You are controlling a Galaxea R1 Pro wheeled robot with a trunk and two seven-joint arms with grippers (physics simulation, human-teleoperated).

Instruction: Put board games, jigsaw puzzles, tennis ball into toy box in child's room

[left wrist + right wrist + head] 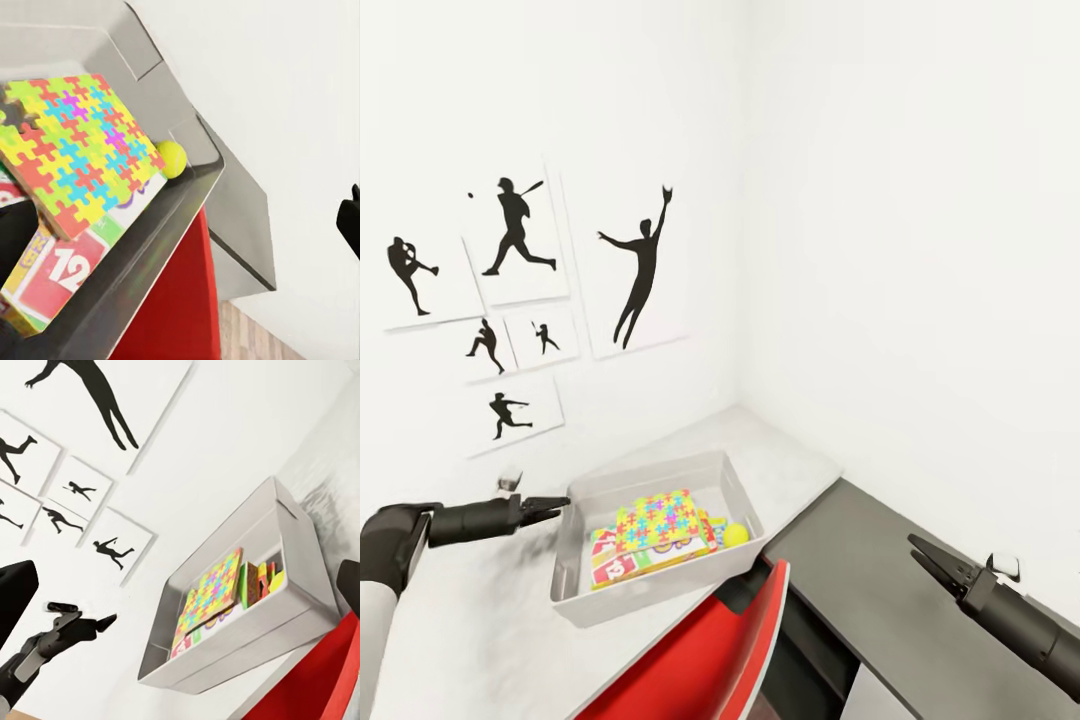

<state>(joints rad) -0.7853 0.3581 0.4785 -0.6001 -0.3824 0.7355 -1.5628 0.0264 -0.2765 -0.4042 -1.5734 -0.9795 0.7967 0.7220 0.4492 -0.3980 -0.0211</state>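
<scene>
The toy box (575,560) stands on the pale table (470,630) in the room's corner. Inside, a jigsaw puzzle (655,520) lies on top of board games (615,568), one with a red "12" panel (64,270). The tennis ball (735,535) rests in the box's right corner. My left gripper (555,506) hovers just left of the box's rim, open and empty; its fingers (15,232) frame the puzzle (75,150) and ball (172,158). My right gripper (925,555) hangs open and empty over the lower dark unit, well right of the box (300,585).
A red chair back (700,660) rises right in front of the box. A lower dark grey-topped unit (880,610) adjoins the table at the right. White walls close the corner behind, with black baseball silhouette prints (520,230) on the left wall.
</scene>
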